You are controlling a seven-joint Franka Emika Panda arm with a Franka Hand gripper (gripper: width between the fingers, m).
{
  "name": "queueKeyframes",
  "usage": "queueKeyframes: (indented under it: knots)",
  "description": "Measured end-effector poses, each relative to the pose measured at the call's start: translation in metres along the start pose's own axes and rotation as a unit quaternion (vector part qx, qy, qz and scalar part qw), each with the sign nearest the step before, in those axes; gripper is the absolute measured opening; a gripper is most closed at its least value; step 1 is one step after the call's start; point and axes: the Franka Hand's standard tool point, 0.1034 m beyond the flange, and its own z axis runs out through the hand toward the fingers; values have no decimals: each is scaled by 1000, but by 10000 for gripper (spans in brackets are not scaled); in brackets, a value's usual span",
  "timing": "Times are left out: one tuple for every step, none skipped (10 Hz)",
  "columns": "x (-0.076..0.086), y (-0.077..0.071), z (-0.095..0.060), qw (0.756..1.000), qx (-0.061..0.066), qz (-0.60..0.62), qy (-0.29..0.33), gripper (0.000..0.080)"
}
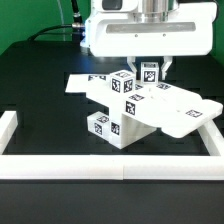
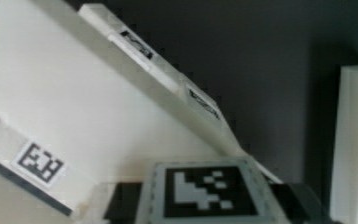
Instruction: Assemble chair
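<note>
The chair's white tagged parts stand joined in a cluster (image 1: 118, 112) at the table's middle. A flat seat slab (image 1: 185, 110) juts toward the exterior view's right. My gripper (image 1: 150, 73) hangs over the cluster's back, shut on a small white post (image 1: 150, 70) with a black-and-white tag. In the wrist view the same post (image 2: 208, 188) sits between my dark fingers (image 2: 130, 196), tag facing the camera. My gripper (image 2: 208, 205) sits beside a broad white chair part (image 2: 87, 100) with tags along its edge.
The marker board (image 1: 82, 82) lies flat behind the cluster, toward the exterior view's left. White border rails run along the front (image 1: 110, 166), the left (image 1: 10, 126) and the right (image 1: 210, 132) of the black table. One rail (image 2: 357, 130) shows in the wrist view.
</note>
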Motion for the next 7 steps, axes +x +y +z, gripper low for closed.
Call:
queueKeyframes:
  knots:
    - [0, 0, 0, 999, 1, 42, 0, 268]
    - [0, 0, 0, 998, 1, 70, 0, 269]
    - [0, -1, 0, 992, 2, 129, 1, 269]
    - [0, -2, 0, 987, 3, 159, 1, 269]
    - [0, -3, 0, 977, 5, 213, 1, 269]
    - [1, -4, 0, 968, 8, 252, 2, 269]
    - [2, -6, 0, 958, 9, 286, 5, 269]
